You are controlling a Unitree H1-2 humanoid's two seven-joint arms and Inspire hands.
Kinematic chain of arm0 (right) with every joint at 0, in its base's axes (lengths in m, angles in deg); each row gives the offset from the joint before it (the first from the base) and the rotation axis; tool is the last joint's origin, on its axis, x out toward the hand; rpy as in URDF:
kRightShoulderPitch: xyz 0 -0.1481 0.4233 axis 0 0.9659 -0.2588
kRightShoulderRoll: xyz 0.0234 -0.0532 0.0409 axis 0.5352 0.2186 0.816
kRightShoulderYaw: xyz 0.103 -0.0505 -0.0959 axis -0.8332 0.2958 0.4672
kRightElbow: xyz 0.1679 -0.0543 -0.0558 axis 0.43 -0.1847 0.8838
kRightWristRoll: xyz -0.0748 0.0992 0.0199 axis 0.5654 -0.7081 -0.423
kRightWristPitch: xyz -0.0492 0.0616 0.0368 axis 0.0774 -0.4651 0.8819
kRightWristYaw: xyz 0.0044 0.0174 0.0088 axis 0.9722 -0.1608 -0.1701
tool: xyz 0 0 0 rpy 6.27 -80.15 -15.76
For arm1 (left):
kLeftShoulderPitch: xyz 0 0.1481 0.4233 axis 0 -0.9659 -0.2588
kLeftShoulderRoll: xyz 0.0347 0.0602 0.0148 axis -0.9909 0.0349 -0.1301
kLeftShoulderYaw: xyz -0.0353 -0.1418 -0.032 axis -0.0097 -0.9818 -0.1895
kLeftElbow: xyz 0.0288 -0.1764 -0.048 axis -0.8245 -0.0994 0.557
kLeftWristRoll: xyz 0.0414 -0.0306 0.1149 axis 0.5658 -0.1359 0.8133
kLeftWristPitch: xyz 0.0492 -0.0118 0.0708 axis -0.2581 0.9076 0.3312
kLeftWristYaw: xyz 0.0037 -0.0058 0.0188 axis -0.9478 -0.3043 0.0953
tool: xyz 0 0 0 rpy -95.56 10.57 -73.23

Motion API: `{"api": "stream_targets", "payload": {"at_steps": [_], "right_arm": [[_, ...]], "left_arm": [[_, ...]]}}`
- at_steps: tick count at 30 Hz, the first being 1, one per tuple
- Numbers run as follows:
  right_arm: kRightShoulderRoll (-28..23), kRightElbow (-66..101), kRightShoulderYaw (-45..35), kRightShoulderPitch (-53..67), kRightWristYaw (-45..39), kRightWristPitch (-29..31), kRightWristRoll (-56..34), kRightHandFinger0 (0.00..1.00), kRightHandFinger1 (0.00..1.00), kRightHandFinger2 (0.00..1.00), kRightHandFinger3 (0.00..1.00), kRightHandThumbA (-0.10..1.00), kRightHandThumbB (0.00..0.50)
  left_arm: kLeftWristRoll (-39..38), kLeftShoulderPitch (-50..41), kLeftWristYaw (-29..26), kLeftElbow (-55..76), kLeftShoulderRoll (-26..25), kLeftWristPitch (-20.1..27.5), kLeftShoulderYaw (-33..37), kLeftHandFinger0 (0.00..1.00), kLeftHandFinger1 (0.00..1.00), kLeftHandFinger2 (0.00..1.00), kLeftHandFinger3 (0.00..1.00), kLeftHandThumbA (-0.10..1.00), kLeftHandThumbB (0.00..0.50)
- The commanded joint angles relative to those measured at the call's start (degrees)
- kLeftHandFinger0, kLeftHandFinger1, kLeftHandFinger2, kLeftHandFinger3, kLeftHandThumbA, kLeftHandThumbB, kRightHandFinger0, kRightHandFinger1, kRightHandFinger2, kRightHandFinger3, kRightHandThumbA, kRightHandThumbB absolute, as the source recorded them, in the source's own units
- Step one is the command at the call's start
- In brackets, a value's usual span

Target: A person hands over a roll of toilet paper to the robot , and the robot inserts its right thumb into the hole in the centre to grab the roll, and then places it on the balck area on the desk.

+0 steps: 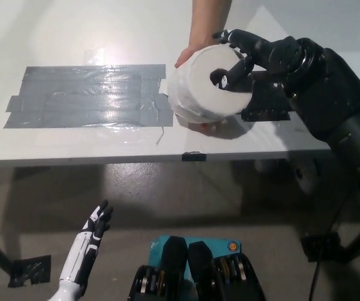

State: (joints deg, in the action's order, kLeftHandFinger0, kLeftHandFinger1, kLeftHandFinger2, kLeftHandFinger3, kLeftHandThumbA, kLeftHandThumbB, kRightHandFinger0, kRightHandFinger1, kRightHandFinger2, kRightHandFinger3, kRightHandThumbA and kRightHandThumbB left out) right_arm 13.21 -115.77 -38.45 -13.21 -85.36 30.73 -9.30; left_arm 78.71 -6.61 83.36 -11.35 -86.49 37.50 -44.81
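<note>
A white roll of toilet paper [200, 91] is held just above the desk, its hole facing me. A person's hand [195, 37] grips it from behind. My black right hand [246, 56] comes in from the right; its thumb [225, 76] sits in the roll's hole and its fingers [233, 37] curl over the roll's top edge. The black area [268, 103] lies on the desk just right of the roll, partly hidden by my right hand. My white left hand [92, 232] hangs below the desk edge at lower left, open with its fingers apart.
A wide patch of grey tape [86, 94] covers the white desk [73, 147] left of the roll. A small black clip [194, 155] sits on the desk's front edge. Below the desk are the floor, a cable and a black stand foot [323, 246].
</note>
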Motion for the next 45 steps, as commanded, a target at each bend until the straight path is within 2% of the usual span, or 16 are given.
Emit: {"api": "stream_targets", "payload": {"at_steps": [1,7,18,21,22,23,24,26,28,31,33,35,38,39,41,45], "right_arm": [[1.8,-1.5,-0.2,-5.1,3.7,4.0,2.9,1.00,1.00,1.00,1.00,1.00,0.419],[3.8,-3.4,3.6,-5.8,6.9,7.0,7.6,1.00,1.00,1.00,1.00,1.00,0.353],[8.4,-15.3,10.7,-7.9,13.6,11.2,14.5,1.00,1.00,1.00,1.00,1.00,0.337],[9.4,-17.7,12.5,-8.3,15.0,11.0,16.1,1.00,1.00,1.00,1.00,0.82,0.313],[9.6,-18.5,12.7,-8.4,15.6,11.0,16.3,1.00,1.00,1.00,1.00,0.66,0.291],[9.9,-19.1,13.1,-8.2,16.5,11.0,16.6,0.65,0.70,0.77,0.98,0.12,0.182],[9.9,-19.3,13.2,-8.0,17.1,10.9,16.8,0.51,0.61,0.74,0.96,-0.06,0.227],[9.6,-19.7,13.7,-7.4,17.7,10.7,17.4,0.16,0.29,0.42,0.72,-0.10,0.261],[9.1,-19.8,13.3,-6.5,18.4,11.1,17.3,0.10,0.26,0.38,0.61,-0.10,0.250],[8.2,-20.3,9.3,-5.8,16.3,11.9,13.1,0.18,0.38,0.47,0.47,-0.10,0.218],[7.5,-21.0,4.3,-5.9,13.0,12.1,8.8,0.00,0.24,0.38,0.33,-0.10,0.168],[6.9,-21.4,-0.3,-5.9,10.7,11.4,5.3,0.00,0.13,0.34,0.31,-0.10,0.189],[6.1,-22.2,-11.7,-5.2,6.4,9.6,-3.5,0.00,0.16,0.62,0.58,-0.10,0.194],[6.1,-22.4,-15.0,-4.9,5.9,8.8,-5.8,0.00,0.32,0.83,0.82,-0.10,0.204],[6.4,-22.6,-20.2,-4.6,5.8,7.0,-8.6,0.01,0.45,0.90,1.00,-0.10,0.194],[6.6,-23.4,-37.3,-2.6,3.3,3.8,-22.2,0.00,0.50,1.00,1.00,-0.10,0.158]], "left_arm": [[-0.1,-0.2,0.5,1.8,-0.4,0.5,0.2,1.00,1.00,1.00,1.00,1.00,0.286],[0.5,-0.4,0.4,2.2,-0.4,0.6,0.4,1.00,1.00,1.00,1.00,1.00,0.280],[0.9,0.0,0.6,2.5,-0.6,1.0,1.0,1.00,1.00,1.00,1.00,1.00,0.259],[0.8,0.2,0.6,2.8,-0.7,0.8,1.0,1.00,1.00,1.00,1.00,1.00,0.264],[0.8,0.3,0.7,2.8,-0.9,0.8,1.1,1.00,1.00,1.00,1.00,1.00,0.263],[0.8,0.4,0.7,2.9,-1.0,0.9,1.1,1.00,1.00,1.00,1.00,1.00,0.268],[0.8,0.5,0.7,2.9,-0.9,0.9,1.1,1.00,1.00,1.00,1.00,1.00,0.268],[0.8,0.6,0.6,2.8,-0.8,0.9,1.2,1.00,1.00,1.00,1.00,1.00,0.287],[0.4,0.7,0.6,2.8,-0.7,0.8,1.1,1.00,1.00,1.00,1.00,1.00,0.297],[0.4,0.9,0.4,2.7,-0.7,0.7,1.0,1.00,1.00,1.00,1.00,1.00,0.298],[0.4,1.3,0.5,2.6,-0.8,0.7,0.9,1.00,1.00,1.00,1.00,1.00,0.302],[0.6,1.5,0.3,2.2,-0.8,0.8,0.9,1.00,1.00,1.00,1.00,1.00,0.303],[0.1,1.8,0.5,1.5,-0.7,1.4,0.9,1.00,1.00,1.00,1.00,1.00,0.298],[0.0,1.8,0.4,1.4,-0.6,1.4,0.9,1.00,1.00,1.00,1.00,1.00,0.296],[0.1,1.7,0.3,1.4,-0.6,1.5,0.9,1.00,1.00,1.00,1.00,1.00,0.295],[0.7,1.6,-0.1,1.5,-0.6,1.5,0.9,1.00,1.00,1.00,1.00,1.00,0.289]]}}
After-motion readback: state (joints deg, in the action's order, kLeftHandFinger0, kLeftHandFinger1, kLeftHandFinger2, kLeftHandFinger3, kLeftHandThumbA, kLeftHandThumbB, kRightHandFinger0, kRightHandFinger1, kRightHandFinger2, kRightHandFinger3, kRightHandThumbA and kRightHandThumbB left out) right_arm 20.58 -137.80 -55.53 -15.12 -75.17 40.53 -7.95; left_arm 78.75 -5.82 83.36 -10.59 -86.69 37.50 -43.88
